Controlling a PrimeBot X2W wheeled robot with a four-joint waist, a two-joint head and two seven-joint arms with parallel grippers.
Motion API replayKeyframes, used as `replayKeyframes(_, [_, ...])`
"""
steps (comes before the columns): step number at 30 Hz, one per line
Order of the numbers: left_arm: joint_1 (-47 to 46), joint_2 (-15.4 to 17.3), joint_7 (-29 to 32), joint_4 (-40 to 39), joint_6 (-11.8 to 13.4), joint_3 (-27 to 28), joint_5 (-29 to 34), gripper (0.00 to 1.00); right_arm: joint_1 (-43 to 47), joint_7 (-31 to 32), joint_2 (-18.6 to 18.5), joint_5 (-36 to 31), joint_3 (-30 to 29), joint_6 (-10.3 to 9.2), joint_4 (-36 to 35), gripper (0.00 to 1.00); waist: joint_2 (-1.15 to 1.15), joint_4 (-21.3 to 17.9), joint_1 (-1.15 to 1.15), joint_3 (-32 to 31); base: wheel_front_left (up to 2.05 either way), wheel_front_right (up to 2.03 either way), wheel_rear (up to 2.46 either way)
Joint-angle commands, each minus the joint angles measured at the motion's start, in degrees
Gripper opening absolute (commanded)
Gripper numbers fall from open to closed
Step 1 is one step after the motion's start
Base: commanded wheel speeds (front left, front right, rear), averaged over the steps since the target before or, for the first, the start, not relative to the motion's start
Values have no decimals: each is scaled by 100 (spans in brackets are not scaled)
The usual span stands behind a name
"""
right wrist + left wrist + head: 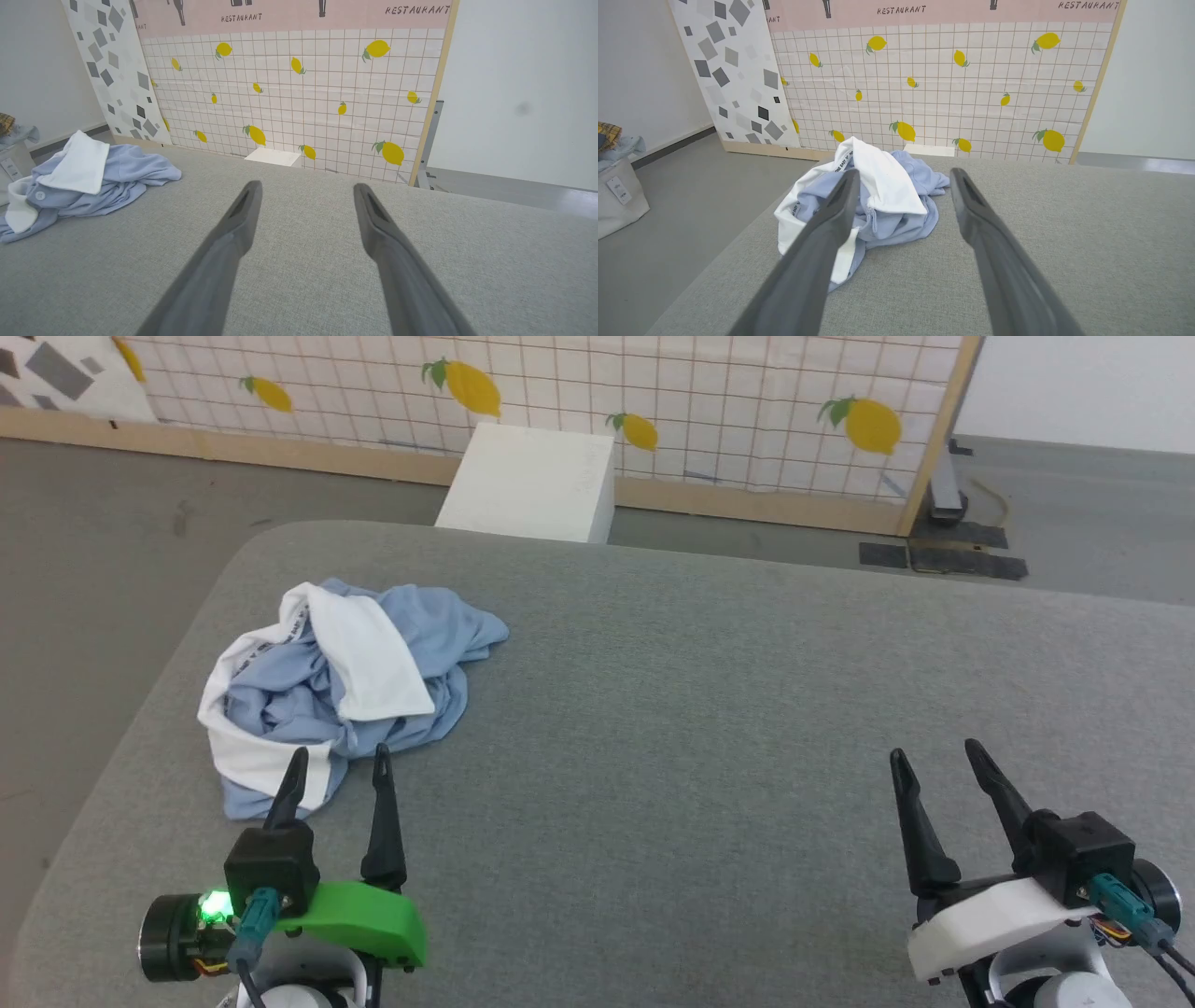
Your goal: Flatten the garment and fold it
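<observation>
Garment (373,672) crumpled, white lining outward

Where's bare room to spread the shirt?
Free: the grey surface from the shirt rightward to the right hand, back to the white box. Crowded: left side, shirt heap with the left hand at its near edge.

Left pincer (341,750), right pincer (935,749): spread wide
</observation>
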Motion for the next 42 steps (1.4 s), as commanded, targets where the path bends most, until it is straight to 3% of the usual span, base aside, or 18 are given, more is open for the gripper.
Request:
replayKeyframes(1, [103, -10, -76, -24, 55, -2, -39, 100, 13, -80, 6, 51, 9, -5, 26, 100, 0, 107, 0, -6, 0, 0, 0])
replayKeyframes(34, [472, -13, -464, 28, 41, 81, -73, 100, 158, -470, 10, 439, 149, -7, 254, 100, 0, 1383, 0, -216, 0, 0, 0])
replayKeyframes(42, [469, -15, -558, 0, -24, 212, -590, 100, 163, -564, 11, 500, 71, -8, 284, 100, 0, 1492, 0, -161, 0, 0, 0])
